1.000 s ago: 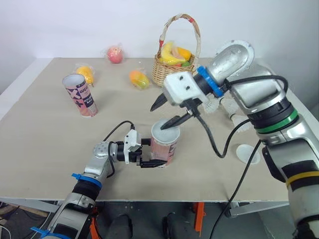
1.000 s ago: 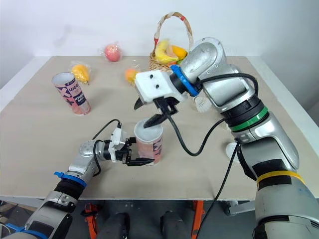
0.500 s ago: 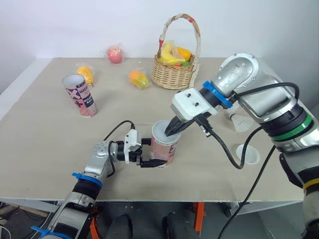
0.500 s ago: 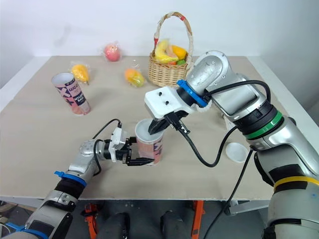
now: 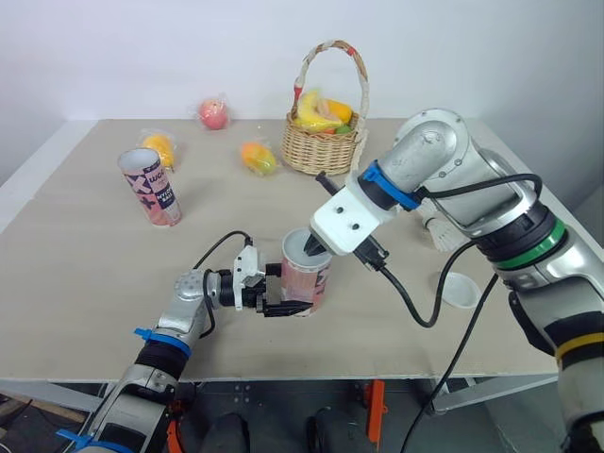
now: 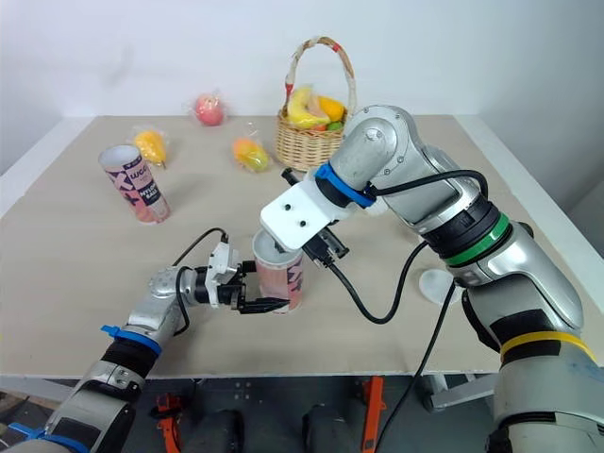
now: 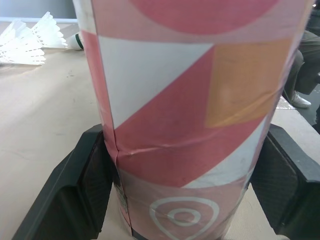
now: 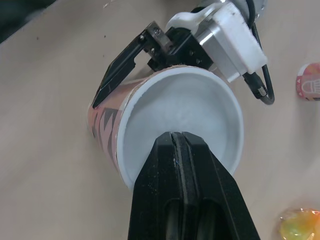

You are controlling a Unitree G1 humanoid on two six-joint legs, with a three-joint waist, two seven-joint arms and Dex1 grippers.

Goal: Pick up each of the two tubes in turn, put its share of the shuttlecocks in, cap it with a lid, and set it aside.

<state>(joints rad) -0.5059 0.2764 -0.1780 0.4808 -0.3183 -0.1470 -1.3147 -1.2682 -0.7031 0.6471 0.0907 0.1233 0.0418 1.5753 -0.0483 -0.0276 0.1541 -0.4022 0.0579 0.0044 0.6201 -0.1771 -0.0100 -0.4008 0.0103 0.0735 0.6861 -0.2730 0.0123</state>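
Note:
A pink patterned tube (image 5: 308, 279) stands upright on the table near the front edge. My left gripper (image 5: 293, 305) is shut on its lower part, one black finger (image 7: 80, 186) on each side of the tube (image 7: 190, 100). My right gripper (image 8: 178, 136) is shut, its tips on the white lid that caps the tube (image 8: 200, 105). A second pink tube (image 5: 151, 186) stands open at the left. A white lid (image 5: 459, 290) lies at the right. White shuttlecocks (image 7: 24, 42) lie beyond the held tube.
A wicker basket (image 5: 323, 146) of fruit stands at the back centre. A wrapped apple (image 5: 212, 113) and two orange wrapped fruits (image 5: 159, 147) (image 5: 258, 157) lie along the back left. My right arm (image 5: 453, 193) and its cable reach across the right half of the table.
My right gripper was open above the tube a second ago; it has shut and its tips now sit on the tube's lid. The left gripper has kept its hold.

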